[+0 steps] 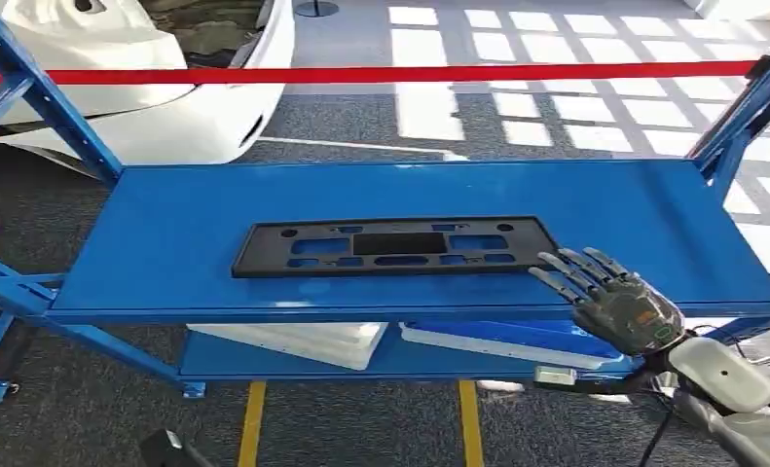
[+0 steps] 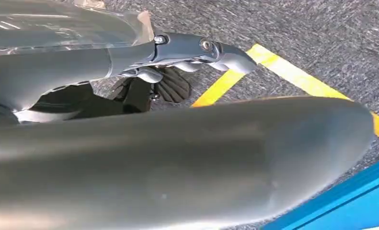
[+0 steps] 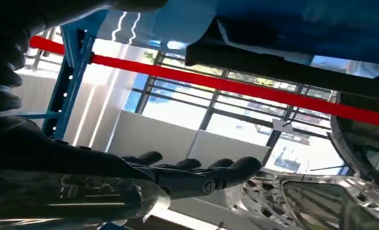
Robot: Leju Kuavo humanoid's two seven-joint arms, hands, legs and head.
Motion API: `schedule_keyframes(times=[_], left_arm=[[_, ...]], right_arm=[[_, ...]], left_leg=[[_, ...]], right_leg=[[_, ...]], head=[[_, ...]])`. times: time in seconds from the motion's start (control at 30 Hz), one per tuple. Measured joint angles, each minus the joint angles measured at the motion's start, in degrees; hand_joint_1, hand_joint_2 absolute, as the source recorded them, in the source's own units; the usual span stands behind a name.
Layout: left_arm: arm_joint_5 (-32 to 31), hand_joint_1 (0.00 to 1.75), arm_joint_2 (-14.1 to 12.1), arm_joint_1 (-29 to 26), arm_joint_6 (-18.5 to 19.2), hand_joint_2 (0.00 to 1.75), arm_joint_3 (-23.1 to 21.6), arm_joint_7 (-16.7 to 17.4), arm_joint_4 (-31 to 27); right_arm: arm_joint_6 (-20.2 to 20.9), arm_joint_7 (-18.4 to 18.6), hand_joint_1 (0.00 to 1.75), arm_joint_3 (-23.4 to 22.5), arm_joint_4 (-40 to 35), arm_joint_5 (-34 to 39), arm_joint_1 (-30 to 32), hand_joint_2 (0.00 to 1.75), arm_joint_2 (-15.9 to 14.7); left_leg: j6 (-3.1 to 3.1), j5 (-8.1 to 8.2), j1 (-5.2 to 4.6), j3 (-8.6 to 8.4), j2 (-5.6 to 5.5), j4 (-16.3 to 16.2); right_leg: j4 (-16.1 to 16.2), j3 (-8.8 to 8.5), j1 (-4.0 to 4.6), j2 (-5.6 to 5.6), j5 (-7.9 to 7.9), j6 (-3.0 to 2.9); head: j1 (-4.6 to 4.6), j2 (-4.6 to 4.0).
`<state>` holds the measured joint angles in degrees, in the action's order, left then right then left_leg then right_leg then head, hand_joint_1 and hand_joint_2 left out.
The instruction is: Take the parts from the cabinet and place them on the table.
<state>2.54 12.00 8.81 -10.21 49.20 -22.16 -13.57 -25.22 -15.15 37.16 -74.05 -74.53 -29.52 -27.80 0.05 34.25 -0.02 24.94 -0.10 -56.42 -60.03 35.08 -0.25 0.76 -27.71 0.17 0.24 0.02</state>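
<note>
Right hand [image 1: 622, 305] at shelf's front edge, fingers spread, holding nothing (palm down). Black plate [image 1: 393, 245] lies flat mid-shelf [image 1: 166, 224], just beyond and left of fingertips, not touching; long axis runs side to side. Right hand plainly nearer. Left hand [image 2: 178, 72] low over floor; state unclear.

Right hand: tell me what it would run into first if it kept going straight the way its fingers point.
Probably the black plastic part on the blue shelf. The right hand is open, its fingers aimed at the part's near right end, just short of it; height above the shelf is unclear.
</note>
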Motion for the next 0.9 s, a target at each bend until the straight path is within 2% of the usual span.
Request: schedule_keyframes(times=[0.27,0.63,0.9], left_arm=[[0.0,0.0,-0.02,0.02,0.11,0.0,-0.55,0.44,0.0],[0.0,0.0,0.0,0.1,0.5,0.0,-1.27,0.48,0.0],[0.0,0.0,0.0,0.09,0.66,0.0,-1.38,1.03,0.0]], right_arm=[[-1.49,0.57,0.0,2.58,3.71,1.38,-2.11,1.75,2.78],[-1.27,0.59,0.0,4.17,6.31,1.4,-3.8,1.75,4.98],[-0.24,0.37,0.0,5.53,10.18,1.29,-6.38,1.75,7.8]], left_leg=[[0.0,0.0,-0.01,0.0,0.0,0.0],[0.0,0.0,-0.01,0.01,-0.01,0.0],[-0.01,-0.01,-0.01,-0.01,-0.01,0.0]], right_leg=[[0.0,0.0,0.0,0.03,0.0,0.0],[0.0,0.0,0.0,0.0,0.0,0.0],[0.0,-0.01,0.0,0.0,0.0,0.0]], head=[[0.0,0.0],[0.0,0.0],[0.0,0.0]])
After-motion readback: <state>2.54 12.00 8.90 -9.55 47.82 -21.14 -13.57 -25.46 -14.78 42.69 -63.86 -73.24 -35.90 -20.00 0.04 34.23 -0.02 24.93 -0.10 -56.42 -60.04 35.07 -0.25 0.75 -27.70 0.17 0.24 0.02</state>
